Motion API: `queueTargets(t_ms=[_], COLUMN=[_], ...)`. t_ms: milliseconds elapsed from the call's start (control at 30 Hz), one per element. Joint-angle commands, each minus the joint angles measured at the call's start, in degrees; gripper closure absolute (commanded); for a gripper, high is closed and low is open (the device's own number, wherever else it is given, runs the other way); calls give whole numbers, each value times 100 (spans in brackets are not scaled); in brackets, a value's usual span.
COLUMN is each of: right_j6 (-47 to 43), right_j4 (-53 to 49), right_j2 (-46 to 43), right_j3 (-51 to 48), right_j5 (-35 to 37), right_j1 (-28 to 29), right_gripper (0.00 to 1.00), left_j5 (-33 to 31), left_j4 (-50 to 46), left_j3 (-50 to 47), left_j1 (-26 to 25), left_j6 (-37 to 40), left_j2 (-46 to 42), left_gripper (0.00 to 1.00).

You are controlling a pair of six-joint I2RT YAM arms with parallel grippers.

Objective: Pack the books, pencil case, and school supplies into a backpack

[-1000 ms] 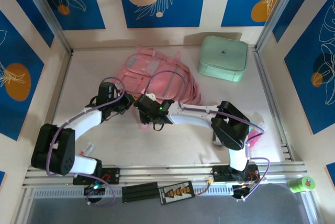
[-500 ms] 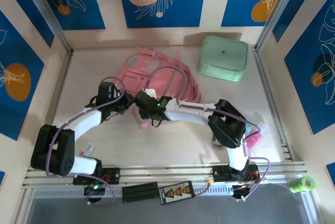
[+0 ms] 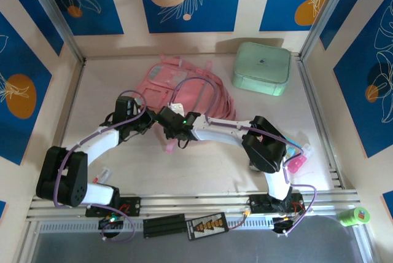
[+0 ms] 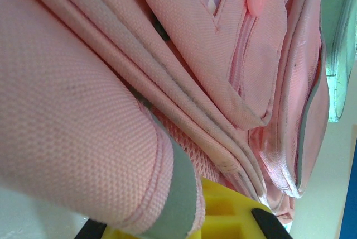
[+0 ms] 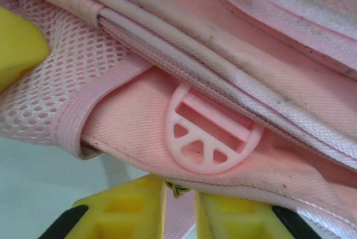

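Note:
The pink backpack [image 3: 187, 88] lies flat at the table's middle back. My left gripper [image 3: 147, 122] is at its near-left edge, shut on a padded fold with grey-green trim [image 4: 178, 194]; one yellow finger [image 4: 234, 216] shows under the fabric. My right gripper [image 3: 170, 120] sits just beside it at the near edge. Its yellow fingers [image 5: 120, 211] stand nearly together with a pink webbing strap [image 5: 179, 208] showing through the small gap between them, below a round pink buckle [image 5: 212, 135]. The books are out of view.
A mint-green rounded box [image 3: 262, 67] stands at the back right. Small pink and clear items [image 3: 296, 162] lie by the right arm's elbow, partly hidden. A small white item [image 3: 104, 174] lies near the left arm's base. Walls enclose the table.
My right gripper has slid a little left and back along the backpack's near edge, and its jaws have narrowed. The left arm has stayed put.

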Motion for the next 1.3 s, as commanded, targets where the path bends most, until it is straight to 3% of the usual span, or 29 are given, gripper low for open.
queueTargets(t_ms=[0, 333, 600, 833, 1133, 1267], right_j6=[146, 233, 544, 1005, -359, -565], right_j4=[-178, -66, -381, -608, 391, 427], right_j2=[61, -295, -895, -1744, -1928, -1814], right_j3=[123, -633, -1429, -2594, -2731, -2615], right_j5=[326, 541, 717, 782, 352, 322], right_j1=[-44, -55, -127, -590, -808, -822], right_gripper=[80, 93, 93, 91, 80, 77], left_j5=[427, 377, 241, 166, 233, 244], left_j4=[218, 156, -66, -119, -116, -126], left_j3=[200, 280, 437, 447, 482, 482], left_j1=[-129, -124, -99, -28, -24, -24], left_j6=[102, 149, 381, 466, 443, 444], left_j2=[-234, -193, -133, -68, -41, -50], left_gripper=[100, 100, 100, 100, 100, 100])
